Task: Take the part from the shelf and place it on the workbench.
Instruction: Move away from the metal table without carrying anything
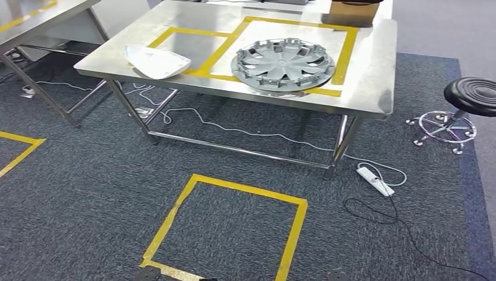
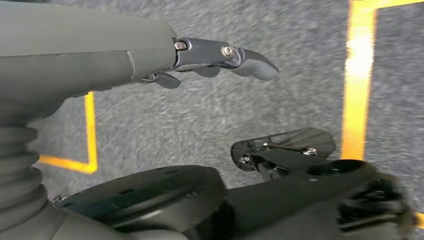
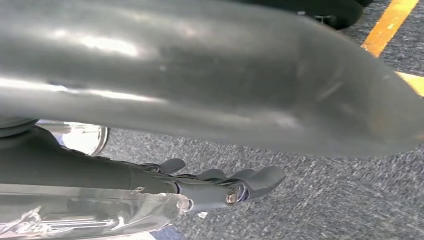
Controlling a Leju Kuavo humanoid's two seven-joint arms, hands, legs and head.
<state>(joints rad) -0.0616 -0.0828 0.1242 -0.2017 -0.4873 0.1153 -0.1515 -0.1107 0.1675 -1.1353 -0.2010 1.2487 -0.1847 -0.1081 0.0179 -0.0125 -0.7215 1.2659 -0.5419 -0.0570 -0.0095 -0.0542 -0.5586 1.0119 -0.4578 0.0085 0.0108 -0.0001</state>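
1. Straight ahead of the robot stands a steel workbench [image 1: 368, 70]. Two yellow taped outlines on its top seem to mark where parts belong. The corner of a second table [image 1: 35, 17] shows to the left, so two tables.
2. On the dark carpet nearer the robot are two yellow taped outlines [image 1: 295, 234], probably standing marks.
3. One grey wheel cover [image 1: 283, 63] lies flat inside the larger outline, as if set there on purpose.
4. One white moulded part [image 1: 158, 61] rests by the smaller outline, overlapping its tape near the bench's left edge. I cannot tell which of the two pieces is the task's part, and I see no shelf.
5. One black stool [image 1: 471, 95] stands right of the bench, and one brown box [image 1: 352, 13] sits at its far edge.
6. One white power strip [image 1: 376, 180] lies on the carpet by a bench leg, its cord trailing.
7. Low over the carpet, the left hand [image 2: 220, 57] has its fingers stretched out and holds nothing.
8. Fingers also extend on the right hand [image 3: 225, 185], just beside a broad, blurred grey shape [image 3: 200, 75]. It does not grip that.
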